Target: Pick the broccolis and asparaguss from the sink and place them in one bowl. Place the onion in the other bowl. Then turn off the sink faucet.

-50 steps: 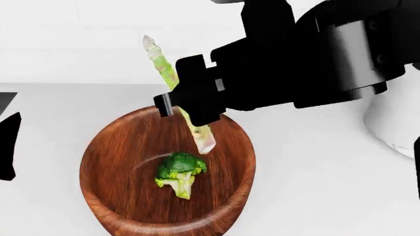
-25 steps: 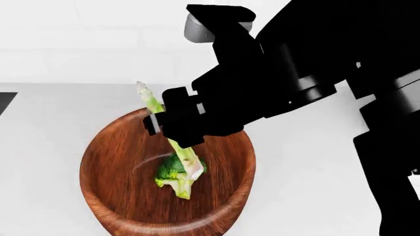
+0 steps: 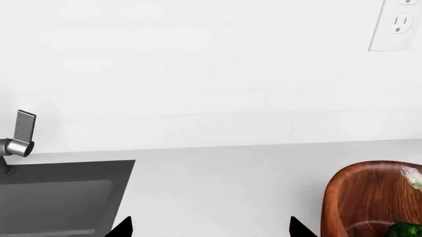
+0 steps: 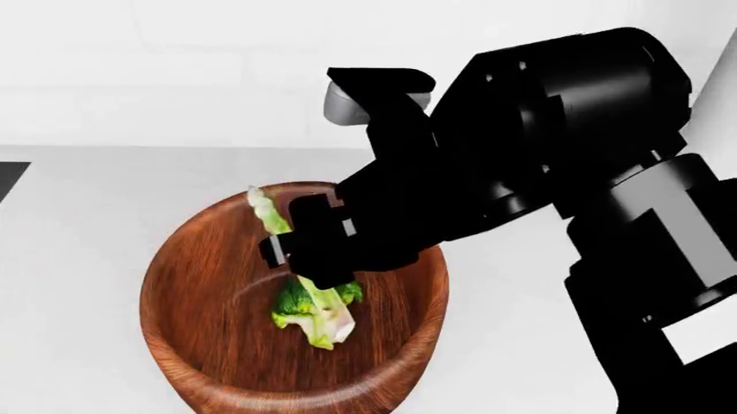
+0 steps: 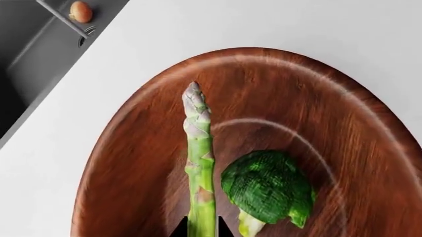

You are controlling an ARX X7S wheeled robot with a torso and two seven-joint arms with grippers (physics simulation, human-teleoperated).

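Note:
My right gripper is shut on the asparagus, holding it tilted low inside the brown wooden bowl. The spear's whitish end hangs over the broccoli lying on the bowl's floor. In the right wrist view the asparagus runs out from between my fingertips beside the broccoli, over the bowl. The onion lies in the dark grey sink. My left gripper is open over bare counter, between the sink and the bowl. The faucet lever shows at that view's edge. The whitish bowl is out of view.
White counter surrounds the wooden bowl, with a white tiled wall behind it. A wall socket sits above the counter. My right arm fills the head view's right side.
My right gripper has come down with the asparagus, from above the bowl's far rim into the bowl, until the spear's end hangs over the broccoli.

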